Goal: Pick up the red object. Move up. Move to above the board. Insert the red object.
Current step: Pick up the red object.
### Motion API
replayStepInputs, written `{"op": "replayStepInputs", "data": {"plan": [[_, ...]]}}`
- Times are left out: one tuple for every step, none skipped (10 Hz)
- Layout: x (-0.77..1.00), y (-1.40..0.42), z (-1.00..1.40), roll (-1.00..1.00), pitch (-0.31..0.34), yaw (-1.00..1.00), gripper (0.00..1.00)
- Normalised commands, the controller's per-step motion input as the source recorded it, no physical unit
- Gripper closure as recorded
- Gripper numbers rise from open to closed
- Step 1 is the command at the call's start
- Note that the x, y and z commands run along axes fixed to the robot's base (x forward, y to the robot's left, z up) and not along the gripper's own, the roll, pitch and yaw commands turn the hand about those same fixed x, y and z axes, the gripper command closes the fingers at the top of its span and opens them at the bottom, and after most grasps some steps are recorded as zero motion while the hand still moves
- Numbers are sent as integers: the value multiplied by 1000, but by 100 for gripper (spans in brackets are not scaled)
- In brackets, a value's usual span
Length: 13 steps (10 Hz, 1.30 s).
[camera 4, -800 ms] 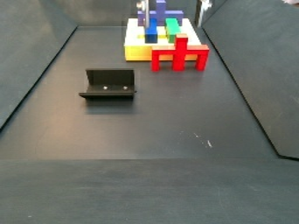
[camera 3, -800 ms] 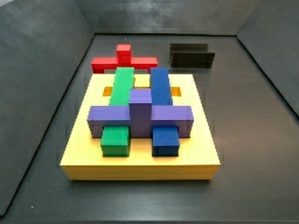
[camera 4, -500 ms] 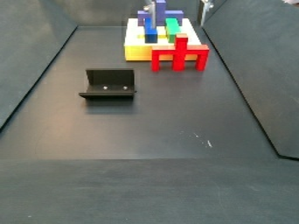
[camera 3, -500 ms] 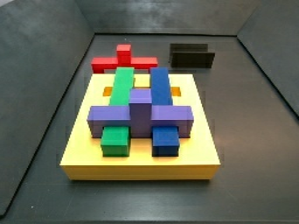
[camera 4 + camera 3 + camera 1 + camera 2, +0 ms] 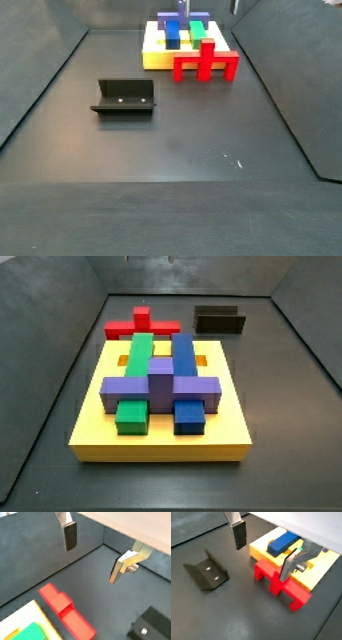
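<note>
The red object (image 5: 140, 326) stands upright on the dark floor just beyond the far end of the yellow board (image 5: 160, 441), also seen in the other side view as the red object (image 5: 205, 66) next to the board (image 5: 158, 55). In both wrist views my gripper (image 5: 91, 562) (image 5: 262, 561) hangs open above the floor with nothing between its fingers. The red object (image 5: 281, 587) (image 5: 63, 609) lies below and to one side of the fingers, touched by neither. The board (image 5: 261, 549) carries green, blue and purple blocks.
The dark fixture (image 5: 221, 321) (image 5: 124, 97) stands on the floor beside the red object, apart from it, and shows in the wrist views too as the fixture (image 5: 208, 573) (image 5: 150, 629). Grey walls enclose the floor on all sides.
The pieces have not moved. A light bit of the arm at the top edge of a side view has drawn back almost out of frame.
</note>
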Motion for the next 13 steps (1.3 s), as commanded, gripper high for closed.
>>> {"op": "replayStepInputs", "data": {"plan": [[43,-611,-40,11,0,-214,0],[0,-474,-117,0,19,-209,0],[-31,-220,-209,0,9,-69,0],[-83,-54,-189,0,0,0,0],[-80,0,-371,-29,0,0,0],[-80,0,-706,-183,-10,0,0],[0,-266,-620,-64,0,0,0],[37,-243,-689,-100,47,0,0],[3,-197,-629,-116,43,0,0],[-6,-191,-460,-94,0,0,0],[-26,-86,-363,-131,-3,0,0],[-126,-23,-229,-149,-76,34,0],[-117,-6,-206,-93,-60,71,0]]}}
